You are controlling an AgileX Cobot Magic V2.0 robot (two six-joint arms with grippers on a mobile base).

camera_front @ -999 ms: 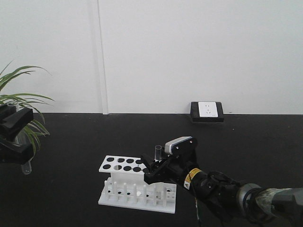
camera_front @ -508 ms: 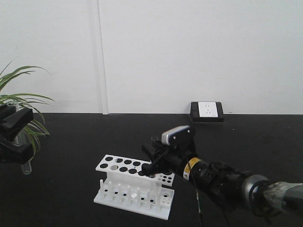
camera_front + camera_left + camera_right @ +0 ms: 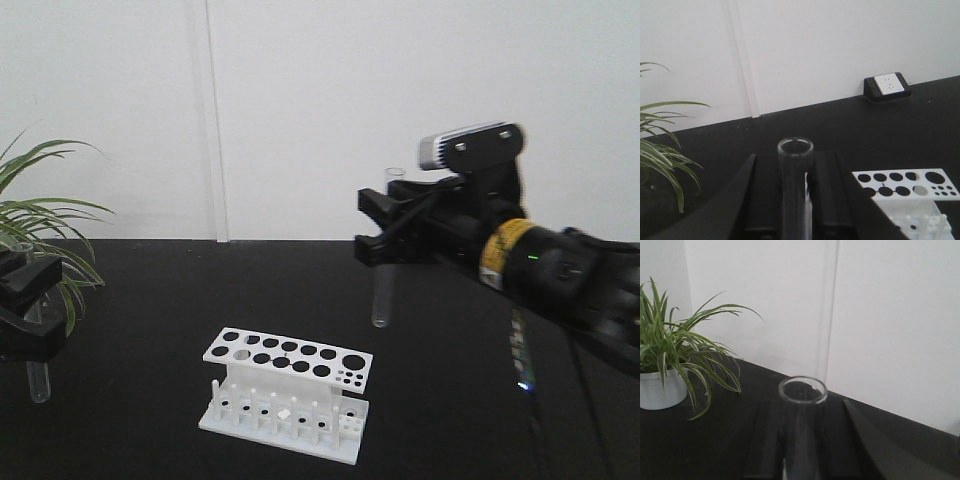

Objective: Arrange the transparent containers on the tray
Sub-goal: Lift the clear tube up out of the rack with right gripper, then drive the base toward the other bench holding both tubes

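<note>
- The right gripper (image 3: pixel 384 238), in the upper right of the front view, pinches a clear test tube (image 3: pixel 381 290) near its top.
- This tube hangs upright in the air, its round bottom above the black table (image 3: pixel 150 300) and well apart from the white rack (image 3: pixel 286 388).
- In the right wrist view its open rim sits at bottom centre, with dark fingers (image 3: pixel 769 440) close on either side.
- The left gripper (image 3: pixel 33 310), at the left edge of the front view, clamps a second tube (image 3: pixel 38 378), also upright, whose bottom pokes out below the jaws.
- In the left wrist view black fingers (image 3: pixel 830 200) press against that tube's sides.
- The rack stands on the table at lower centre.
- A green plant (image 3: pixel 40 215) fills the left edge, and a wall socket (image 3: pixel 888 85) sits at the table's far side.
</note>
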